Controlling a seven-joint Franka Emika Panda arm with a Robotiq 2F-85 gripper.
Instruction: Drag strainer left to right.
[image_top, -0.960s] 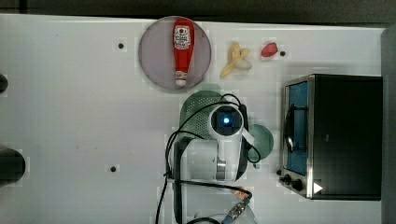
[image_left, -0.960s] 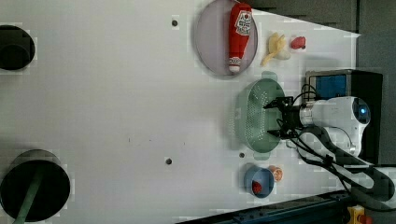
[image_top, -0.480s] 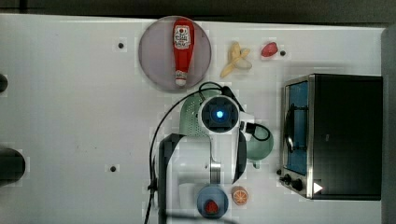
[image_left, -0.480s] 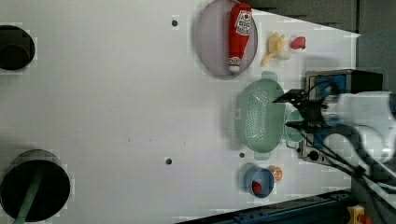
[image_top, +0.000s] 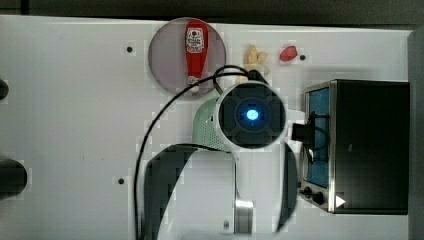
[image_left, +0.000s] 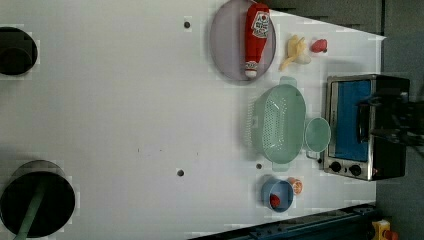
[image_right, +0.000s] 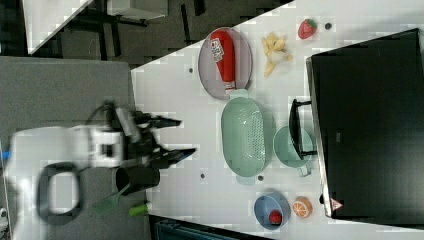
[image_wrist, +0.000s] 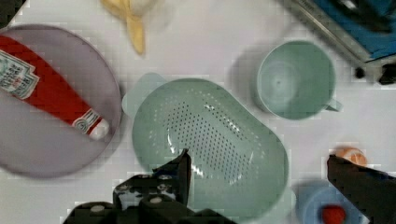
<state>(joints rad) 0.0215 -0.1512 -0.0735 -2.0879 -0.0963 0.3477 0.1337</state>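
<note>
I've got the arm raised over the bench, wrist pointing straight down, gripper (image_wrist: 257, 170) spread wide and holding nothing. The strainer (image_left: 278, 123) sits on the white bench beside the toaster oven (image_left: 361, 127), cup (image_left: 317, 134) between them, plate (image_left: 227, 42) near its tab end.

Strainer (image_top: 206, 125) mostly hidden under arm, top view, ketchup bottle (image_wrist: 44, 95) cropped, wrist view
</note>
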